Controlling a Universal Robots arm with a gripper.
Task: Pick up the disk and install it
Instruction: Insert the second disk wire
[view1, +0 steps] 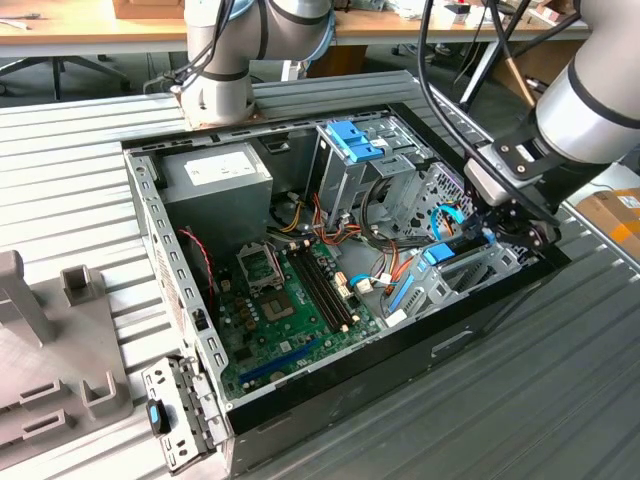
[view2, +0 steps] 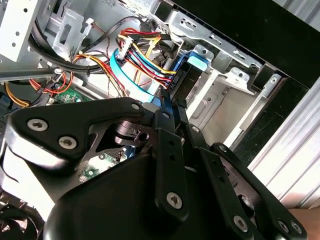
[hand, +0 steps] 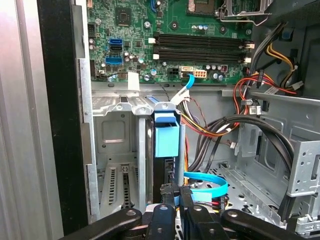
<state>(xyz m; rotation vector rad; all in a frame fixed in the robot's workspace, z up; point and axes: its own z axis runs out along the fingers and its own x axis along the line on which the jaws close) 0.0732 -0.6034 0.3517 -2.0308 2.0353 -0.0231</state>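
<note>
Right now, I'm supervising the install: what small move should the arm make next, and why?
Probably ease the disk a little deeper along its slot. The gripper seems clamped on its edge, and the disk stands on edge inside the grey drive bay, apparently not fully home.

— What is my gripper (hand: 172, 207) made of?
— Matt black metal links with shiny screws.
— And the disk (hand: 165, 142)?
— Smooth blue plastic rails on a dark body, set in a dull grey sheet-metal bay (hand: 117, 145).
</note>
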